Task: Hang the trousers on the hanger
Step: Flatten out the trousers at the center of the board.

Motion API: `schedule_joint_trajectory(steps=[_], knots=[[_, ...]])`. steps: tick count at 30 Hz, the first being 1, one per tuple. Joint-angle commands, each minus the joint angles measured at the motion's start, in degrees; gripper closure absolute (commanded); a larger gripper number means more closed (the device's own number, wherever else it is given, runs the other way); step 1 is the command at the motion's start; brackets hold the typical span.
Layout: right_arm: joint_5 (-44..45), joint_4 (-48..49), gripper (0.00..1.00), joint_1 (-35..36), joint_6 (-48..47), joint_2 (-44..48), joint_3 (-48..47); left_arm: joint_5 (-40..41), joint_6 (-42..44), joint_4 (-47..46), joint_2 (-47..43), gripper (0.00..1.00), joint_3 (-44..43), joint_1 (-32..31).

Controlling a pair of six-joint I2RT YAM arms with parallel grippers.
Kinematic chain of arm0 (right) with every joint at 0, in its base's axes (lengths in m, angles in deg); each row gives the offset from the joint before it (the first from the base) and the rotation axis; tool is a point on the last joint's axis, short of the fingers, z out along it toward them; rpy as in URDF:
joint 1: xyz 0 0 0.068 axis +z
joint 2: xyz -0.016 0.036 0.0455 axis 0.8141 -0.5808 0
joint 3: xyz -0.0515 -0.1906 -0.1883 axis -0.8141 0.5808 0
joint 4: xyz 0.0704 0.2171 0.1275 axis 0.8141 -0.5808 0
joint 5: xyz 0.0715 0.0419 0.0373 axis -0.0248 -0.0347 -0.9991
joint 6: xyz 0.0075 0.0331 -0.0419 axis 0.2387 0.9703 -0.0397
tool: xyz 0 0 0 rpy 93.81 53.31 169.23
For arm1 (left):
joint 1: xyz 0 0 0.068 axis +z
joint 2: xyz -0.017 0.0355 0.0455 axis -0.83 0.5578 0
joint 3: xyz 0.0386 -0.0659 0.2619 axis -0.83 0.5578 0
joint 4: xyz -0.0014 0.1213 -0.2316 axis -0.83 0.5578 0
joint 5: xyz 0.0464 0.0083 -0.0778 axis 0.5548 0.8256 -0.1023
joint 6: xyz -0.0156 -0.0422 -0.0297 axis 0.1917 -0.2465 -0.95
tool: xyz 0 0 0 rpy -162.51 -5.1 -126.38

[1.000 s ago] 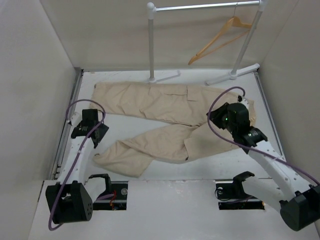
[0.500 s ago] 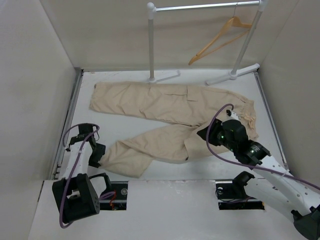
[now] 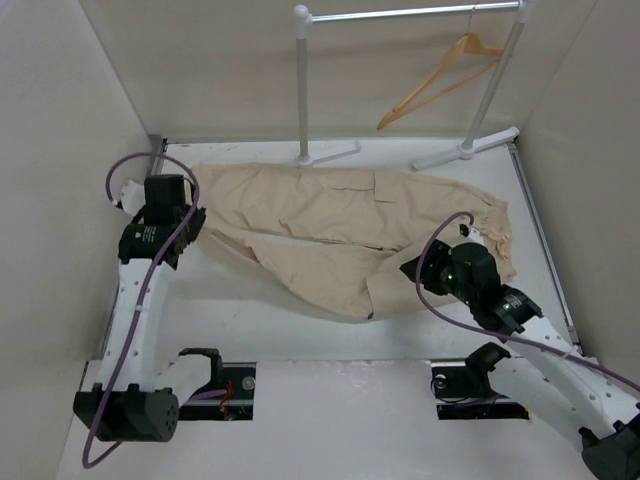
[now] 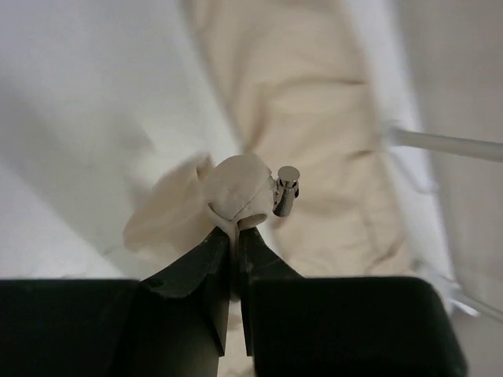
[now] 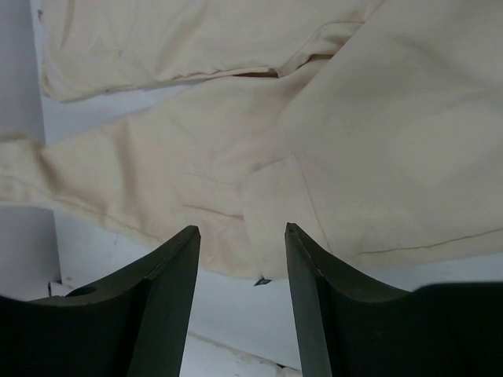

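Note:
The beige trousers (image 3: 330, 220) lie spread across the table, waist to the right and both legs running left. My left gripper (image 3: 192, 222) is at the back left, shut on the bunched end of one leg (image 4: 236, 188), its jaws pinching the cloth (image 4: 233, 229). Well above the trousers' near edge by the pocket seam (image 5: 354, 118), my right gripper (image 3: 412, 268) is open with nothing between its fingers (image 5: 241, 229). The wooden hanger (image 3: 440, 80) hangs tilted by its hook from the white rack's rail, far from both grippers.
The white rack (image 3: 302, 80) stands at the back of the table, its feet (image 3: 465, 150) just behind the trousers; one foot bar shows in the left wrist view (image 4: 448, 143). White walls close in the table on the left, right and back.
My left gripper shut on the near leg's end and carried it from the front left to the back left, drawing that leg beside the other. The right gripper opened wider and drew back towards the trousers' near edge.

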Motion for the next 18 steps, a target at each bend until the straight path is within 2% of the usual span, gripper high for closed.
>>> schedule_joint_trajectory(steps=[1,3,6,9,13,15,18], knots=[[-0.36,1.22,0.46,-1.86,-1.65,1.05,0.21,10.82,-0.08,8.23,-2.96,0.94,-8.82,-6.49],[-0.80,1.31,0.46,-2.74,-1.74,1.05,0.30,15.22,0.01,10.25,-5.24,0.93,-9.01,-9.14],[-1.67,1.75,0.46,-3.62,-2.01,0.62,0.48,18.93,-1.39,11.75,-11.47,0.88,-0.17,-8.81],[-2.55,1.75,0.45,-3.89,-2.62,0.35,0.65,17.62,-2.89,9.75,-17.19,0.73,13.44,-0.40],[-3.52,0.61,0.42,-4.33,-3.50,1.05,0.92,9.02,-2.46,2.02,-18.97,0.53,26.13,18.49],[-3.96,0.00,0.42,-4.59,-4.37,1.40,0.74,2.27,-0.44,-2.28,-17.57,0.51,28.16,26.23],[-4.05,-0.88,0.42,-5.12,-5.17,1.75,0.48,0.82,0.36,-3.36,-16.51,0.51,26.51,27.51]])
